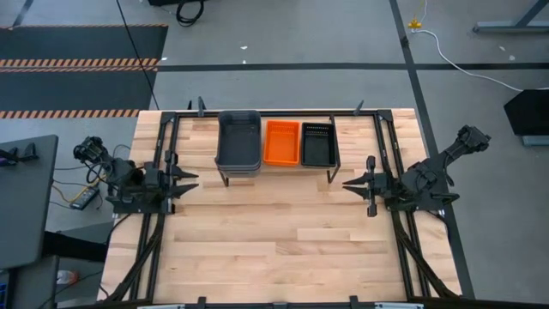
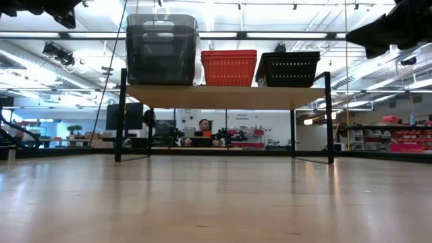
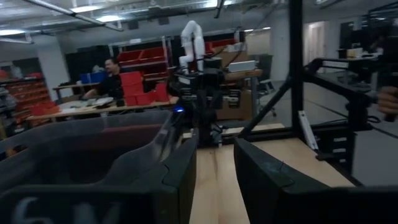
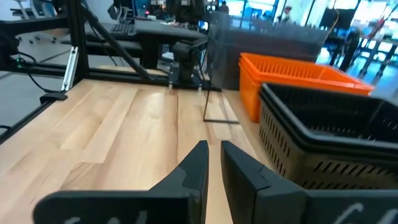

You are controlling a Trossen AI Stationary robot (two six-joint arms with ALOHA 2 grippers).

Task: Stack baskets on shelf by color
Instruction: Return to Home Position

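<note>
Three piles of baskets stand side by side on the wooden shelf (image 2: 223, 96) at the table's far side. The grey pile (image 1: 238, 142) (image 2: 162, 50) is on the left, the orange mesh pile (image 1: 281, 142) (image 2: 229, 67) in the middle, and the black mesh pile (image 1: 316, 143) (image 2: 289, 69) on the right. My left gripper (image 1: 190, 183) (image 3: 216, 168) hovers open near the shelf's left end, beside the grey baskets (image 3: 81, 162). My right gripper (image 1: 346, 186) (image 4: 214, 155) hovers by the shelf's right end, open by a narrow gap, next to the black baskets (image 4: 336, 130).
Black metal frame rails (image 1: 163, 154) (image 1: 386, 154) run along both sides of the table under the arms. The shelf's thin black legs (image 2: 121, 115) (image 2: 329, 118) stand on the tabletop. Bare wood (image 1: 274, 240) lies between shelf and near edge. People sit in the room behind (image 2: 204, 128).
</note>
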